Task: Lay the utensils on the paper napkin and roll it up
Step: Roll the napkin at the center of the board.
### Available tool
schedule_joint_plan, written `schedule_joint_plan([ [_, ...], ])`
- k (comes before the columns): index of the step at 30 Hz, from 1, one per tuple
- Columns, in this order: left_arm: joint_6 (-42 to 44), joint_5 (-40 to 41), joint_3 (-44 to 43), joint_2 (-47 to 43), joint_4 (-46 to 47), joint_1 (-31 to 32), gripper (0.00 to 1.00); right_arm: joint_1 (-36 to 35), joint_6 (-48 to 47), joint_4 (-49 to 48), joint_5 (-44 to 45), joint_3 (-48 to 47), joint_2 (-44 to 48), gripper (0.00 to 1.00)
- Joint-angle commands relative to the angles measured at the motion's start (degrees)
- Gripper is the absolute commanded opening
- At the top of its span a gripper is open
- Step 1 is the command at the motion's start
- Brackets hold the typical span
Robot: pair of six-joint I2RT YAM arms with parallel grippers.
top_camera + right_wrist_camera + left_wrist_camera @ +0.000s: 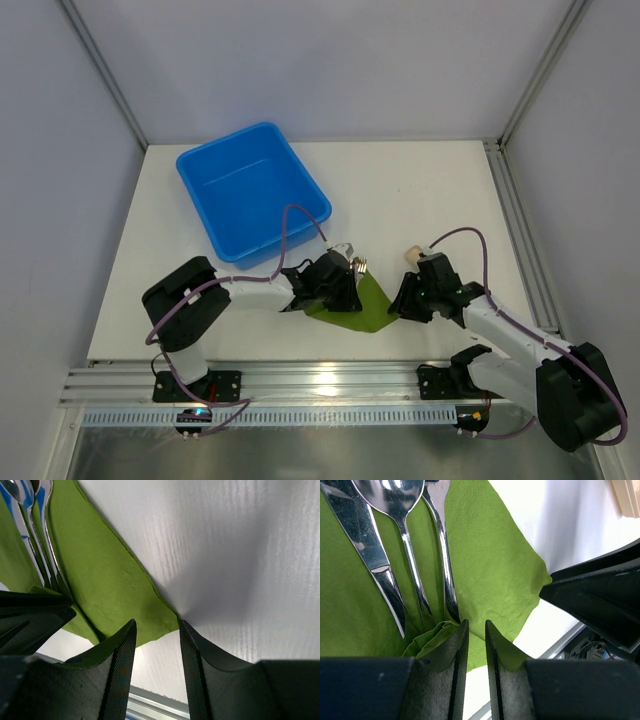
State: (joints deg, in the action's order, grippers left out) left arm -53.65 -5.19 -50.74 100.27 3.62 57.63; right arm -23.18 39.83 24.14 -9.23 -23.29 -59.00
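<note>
From above, one green paper napkin [365, 312] lies on the white desk [440, 190] at its near middle. The left gripper [338, 285] covers its left part and the right gripper [408, 298] sits at its right corner. Only the heads of the utensils [358, 265] show, poking out on the far side of the left gripper. Their long axis runs roughly near to far, heads far. One blue bin [253, 190] sits far left, and one beige cylinder [411, 255] is just beside the right gripper on its far side. In the left wrist view, three silvery pieces lie side by side on the napkin: a knife [362, 535], a spoon [395, 495] and a third piece [445, 565] whose head is cut off. Their handles converge toward the fingers [457, 665] and end just ahead of one of them, where the napkin is bunched. Only a thin slit parts these fingers; whether they pinch the napkin I cannot tell. In the right wrist view the fingers [120, 660] stand spread and released, the napkin's corner lying at the gap between their tips. The utensils lie at the far left of the picture, well apart from them.
</note>
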Motion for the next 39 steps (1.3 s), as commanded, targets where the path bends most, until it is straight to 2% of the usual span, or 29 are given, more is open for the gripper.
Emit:
schedule_joint_plan([
  [1,-0.2,0.1,0.2,-1.2,2.1,0.2,0.20,-0.7,2.8,-2.3,-1.4,2.6,1.2,0.44],
  [4,-0.2,0.2,0.3,-1.4,2.0,0.2,0.21,-0.8,3.6,-3.6,0.3,3.6,1.3,0.44],
  [8,-0.3,0.2,0.4,-1.4,2.1,0.2,0.20,-0.7,4.5,-7.6,-2.0,4.9,-0.2,0.44],
  [17,-0.3,0.3,0.6,-1.7,2.0,0.2,0.20,-0.8,8.6,-21.3,-6.8,8.2,0.0,0.44],
  [28,-0.3,0.4,0.6,-1.8,1.9,0.2,0.20,-1.0,12.5,-21.4,-12.6,12.1,3.2,0.44],
  [34,-0.3,0.4,0.7,-1.6,2.2,0.1,0.20,-1.2,12.0,-16.9,-9.8,12.4,8.2,0.44],
  [39,-0.3,0.4,0.9,-1.7,2.1,0.1,0.20,-1.2,10.0,-16.6,-7.4,9.9,6.5,0.40],
])
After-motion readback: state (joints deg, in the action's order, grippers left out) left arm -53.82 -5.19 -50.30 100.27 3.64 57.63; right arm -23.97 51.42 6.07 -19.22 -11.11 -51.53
